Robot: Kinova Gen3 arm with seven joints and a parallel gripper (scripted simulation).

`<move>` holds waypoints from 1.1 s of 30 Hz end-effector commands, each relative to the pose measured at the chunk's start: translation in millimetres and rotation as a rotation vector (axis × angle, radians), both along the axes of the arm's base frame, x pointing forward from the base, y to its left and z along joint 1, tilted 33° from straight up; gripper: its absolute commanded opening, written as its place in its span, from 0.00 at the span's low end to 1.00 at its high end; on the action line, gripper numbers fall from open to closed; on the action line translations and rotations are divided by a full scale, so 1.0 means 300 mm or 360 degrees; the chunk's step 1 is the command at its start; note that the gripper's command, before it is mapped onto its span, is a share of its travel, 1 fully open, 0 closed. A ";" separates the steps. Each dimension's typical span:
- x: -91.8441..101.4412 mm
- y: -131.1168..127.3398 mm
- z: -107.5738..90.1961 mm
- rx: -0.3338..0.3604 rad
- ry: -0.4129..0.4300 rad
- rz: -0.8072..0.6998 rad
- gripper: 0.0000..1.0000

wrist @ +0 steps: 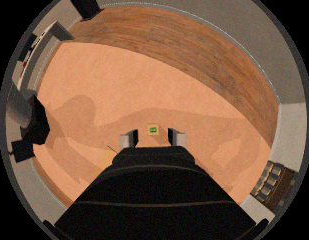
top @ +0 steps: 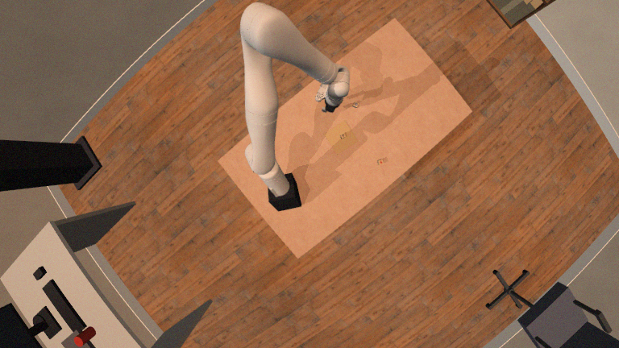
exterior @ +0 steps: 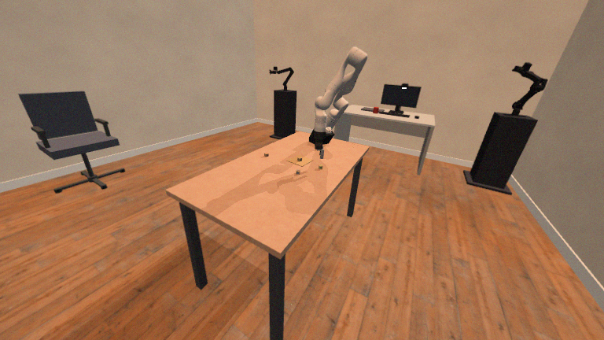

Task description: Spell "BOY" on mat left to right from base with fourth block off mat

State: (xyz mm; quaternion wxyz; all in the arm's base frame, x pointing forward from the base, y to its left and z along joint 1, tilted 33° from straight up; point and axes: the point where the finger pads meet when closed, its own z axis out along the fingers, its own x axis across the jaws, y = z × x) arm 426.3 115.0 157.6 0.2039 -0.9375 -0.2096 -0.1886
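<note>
One block on the mat, none of "BOY" lined up yet.
Top: our mat bears one block, letter unclear to us; a red-lettered block lies off it. Exterior: three blocks lie off the mat, so the row remains ours to build. Wrist: our gripper is wide open, empty, near the B block beside the mat.

Office-like room, desk with monitor, swivel chair
</note>
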 end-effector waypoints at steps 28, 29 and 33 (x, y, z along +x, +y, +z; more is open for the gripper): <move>0.002 0.000 -0.001 0.0002 -0.0003 0.0000 1.00; 0.002 0.001 -0.002 0.0003 -0.0004 0.0000 1.00; 0.004 0.003 -0.006 0.0006 -0.0006 0.0002 1.00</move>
